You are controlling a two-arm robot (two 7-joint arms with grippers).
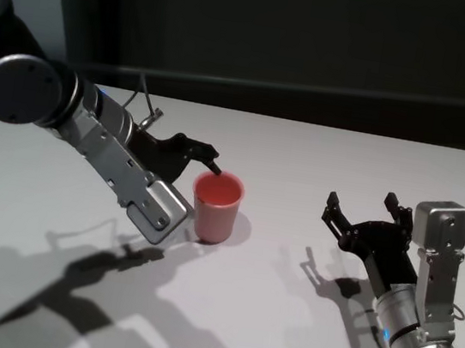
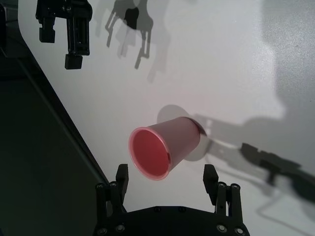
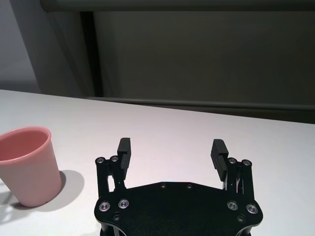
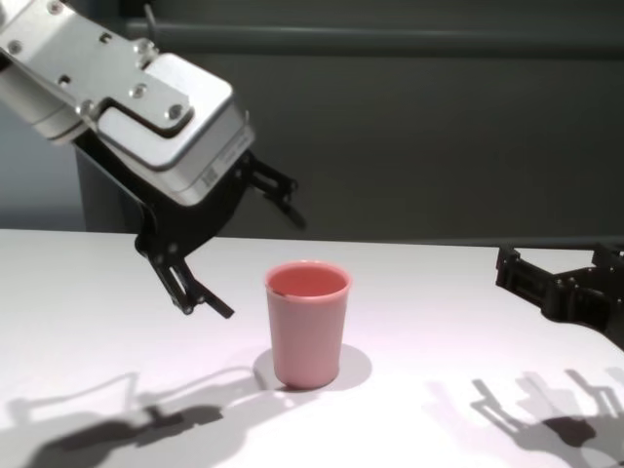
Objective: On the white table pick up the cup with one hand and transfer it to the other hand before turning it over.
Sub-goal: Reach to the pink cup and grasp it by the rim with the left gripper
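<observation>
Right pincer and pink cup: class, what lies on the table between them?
Nothing. In the head view, only bare white table with shadow separates the open right pincer from the upright cup; the left pincer hovers on the cup's other side.

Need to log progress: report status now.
Left gripper open, poised above and beside the cup, no grasp. Right gripper open, waiting apart. Cup upright on the white table. Nothing in the way.

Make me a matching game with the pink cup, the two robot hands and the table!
Things:
1. cup
2. left gripper
3. right gripper
4. white table

States:
A. open, off to the side, away from the cup
B. upright, mouth up
C. open, hovering just above the cup
D. holds the cup up

Pairs: 1-B, 2-C, 3-A, 4-D
</observation>
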